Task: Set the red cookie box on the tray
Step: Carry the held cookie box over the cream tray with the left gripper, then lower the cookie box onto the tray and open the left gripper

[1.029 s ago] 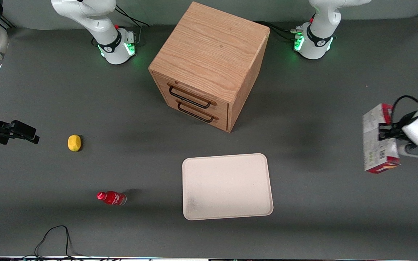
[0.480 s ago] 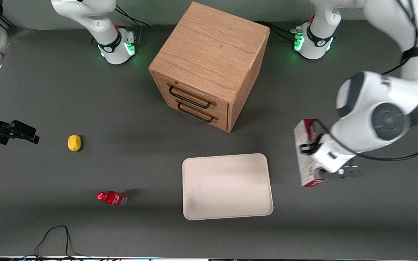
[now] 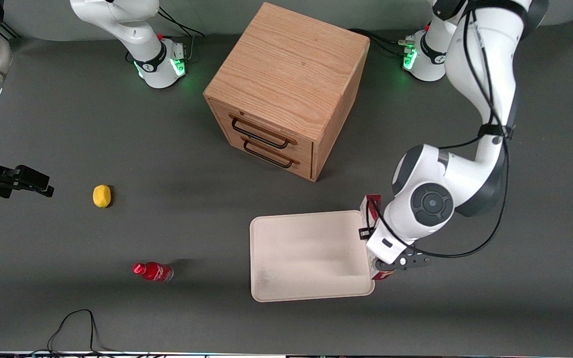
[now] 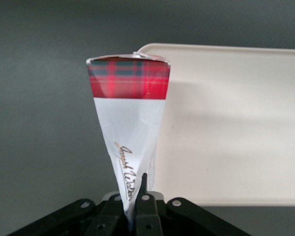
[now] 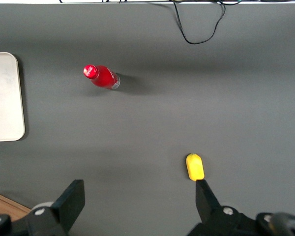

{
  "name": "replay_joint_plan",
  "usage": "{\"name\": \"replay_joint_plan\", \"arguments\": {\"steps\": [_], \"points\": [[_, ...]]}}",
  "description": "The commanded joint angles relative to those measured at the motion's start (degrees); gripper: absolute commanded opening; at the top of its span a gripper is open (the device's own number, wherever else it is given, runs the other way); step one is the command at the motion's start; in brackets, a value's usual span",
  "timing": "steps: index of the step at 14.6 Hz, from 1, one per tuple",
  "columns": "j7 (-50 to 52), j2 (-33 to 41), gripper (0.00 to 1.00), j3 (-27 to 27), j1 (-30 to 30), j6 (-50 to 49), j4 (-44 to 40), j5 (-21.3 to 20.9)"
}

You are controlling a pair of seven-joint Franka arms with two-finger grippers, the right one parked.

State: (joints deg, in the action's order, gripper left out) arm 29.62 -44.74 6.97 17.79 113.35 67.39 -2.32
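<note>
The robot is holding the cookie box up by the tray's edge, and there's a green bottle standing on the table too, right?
Almost. The gripper does hold the cookie box at the tray's edge, but the front view shows the bottle is red, not green.

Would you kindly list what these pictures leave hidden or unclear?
- Front view: the thin red-edged cardboard cookie box is mostly covered by the working arm above the cream-white rectangular tray edge.
- Front view: the gripper is hidden under the wrist.
- Left wrist view: the box's base is hidden between the fingers.
</note>
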Motion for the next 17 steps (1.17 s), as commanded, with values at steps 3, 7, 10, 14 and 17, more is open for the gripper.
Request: {"name": "replay_joint_plan", "arguments": {"steps": [3,7,10,14,17], "points": [[4.05,-6.06,0.0,-0.82,2.34,3.81,-3.23,-1.37],[7.21,-6.85,0.11,-0.82,3.13,4.07,-2.45,-1.29],[8.08,-6.94,1.0,-0.82,3.92,10.82,0.89,-1.9],[8.18,-6.16,1.0,-0.82,3.4,9.97,0.9,-1.9],[7.91,-3.79,1.0,-0.56,2.08,3.14,-1.72,-1.81]]}}
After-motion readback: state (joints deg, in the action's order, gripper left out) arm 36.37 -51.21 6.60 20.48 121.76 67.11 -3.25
